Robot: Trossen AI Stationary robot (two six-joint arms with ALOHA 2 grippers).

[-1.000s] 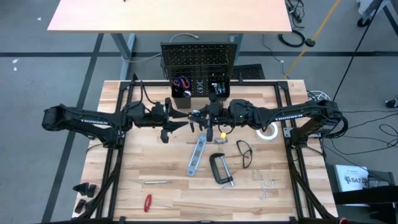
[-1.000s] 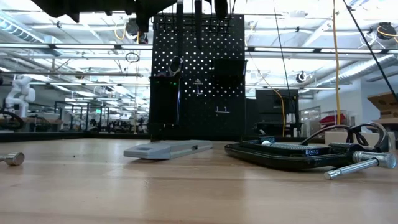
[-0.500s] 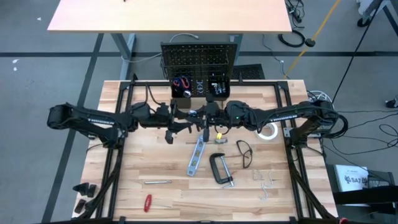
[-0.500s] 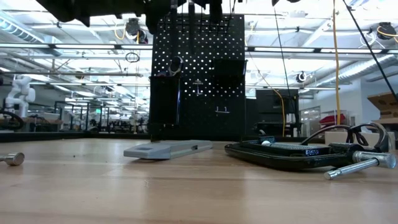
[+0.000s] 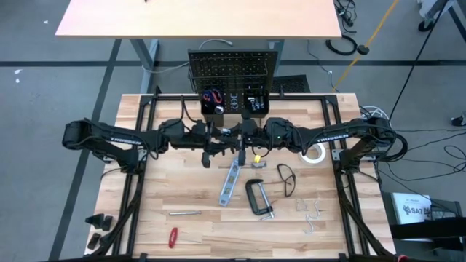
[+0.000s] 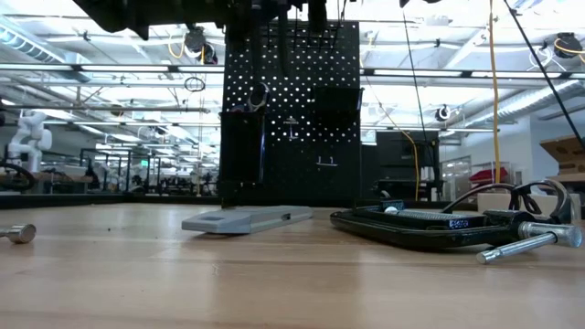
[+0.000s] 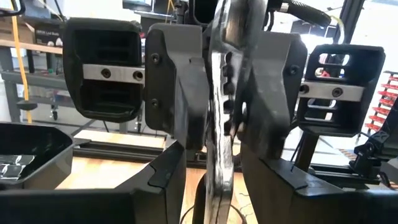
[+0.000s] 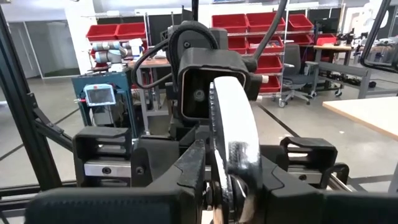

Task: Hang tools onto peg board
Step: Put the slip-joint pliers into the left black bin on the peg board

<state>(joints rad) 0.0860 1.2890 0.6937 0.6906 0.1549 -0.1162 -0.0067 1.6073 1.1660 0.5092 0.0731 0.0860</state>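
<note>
A pair of silver pliers point(image 8: 233, 127) stands on edge above the middle of the table, with my right gripper point(image 8: 230, 157) shut on it. My left gripper point(image 7: 214, 154) faces it from the table's left. It is open, one finger on either side of the pliers point(image 7: 219, 134) just short of the right fingers, with gaps showing. In the high view the two grippers meet at the table's middle, left gripper point(image 5: 218, 142) against right gripper point(image 5: 244, 138). The peg board point(image 5: 233, 73) stands upright at the far edge, and red scissors point(image 5: 212, 97) sit in its left bin. My right gripper pinches the pliers' two flat faces point(image 8: 231, 163) between its two fingers, partway along its length. The fingers point(image 7: 177, 87) come level from the table's right and lie across the pliers. The pliers stand upright in the hold, reaching above and below the fingers, clear of the table.
On the table near the grippers lie a blue-silver level point(image 5: 231, 182), a black C-clamp point(image 5: 258, 196), glasses point(image 5: 286, 179) and loose hooks point(image 5: 312, 215). A white tape roll point(image 5: 314, 153) lies at the right. A short red tool point(image 5: 173, 236) and a metal rod point(image 5: 184, 213) lie near the front left.
My left gripper has moved toward the table's right, up to my right gripper and the pliers, staying level. My right gripper and the pliers have kept still.
</note>
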